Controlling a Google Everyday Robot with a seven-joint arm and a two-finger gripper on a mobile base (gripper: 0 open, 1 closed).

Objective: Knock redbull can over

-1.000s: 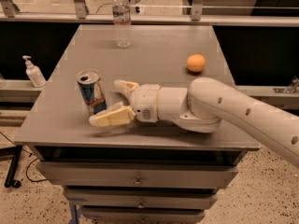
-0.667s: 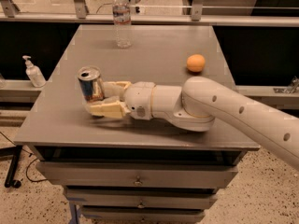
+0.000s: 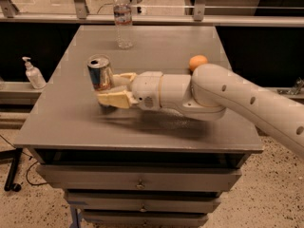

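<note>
1. The slim blue-and-silver metal redbull can [image 3: 100,74] is held just above the left half of the grey rectangular surface [image 3: 161,44], its open silver top showing. It appears to lean a little, with the top toward the surface's left edge.
2. The cream-coloured two-finger end effector [image 3: 108,89] lies low over the surface, pointing left, right at the can's lower part. Its fingers [image 3: 116,99] are closing on the can: one passes behind the can and the other sits in front of its base, so the can is held in the gap at their tips.
3. The thick white robot arm [image 3: 247,103] reaches in from the right edge, running across the surface to the end effector.
4. A round orange ball-like thing [image 3: 197,61] rests just behind the arm.
5. A tall clear plastic water bottle [image 3: 123,19] stands upright near the far edge, well apart from the can.
6. A white pump bottle [image 3: 33,73] sits on a ledge to the left, off the surface.
</note>
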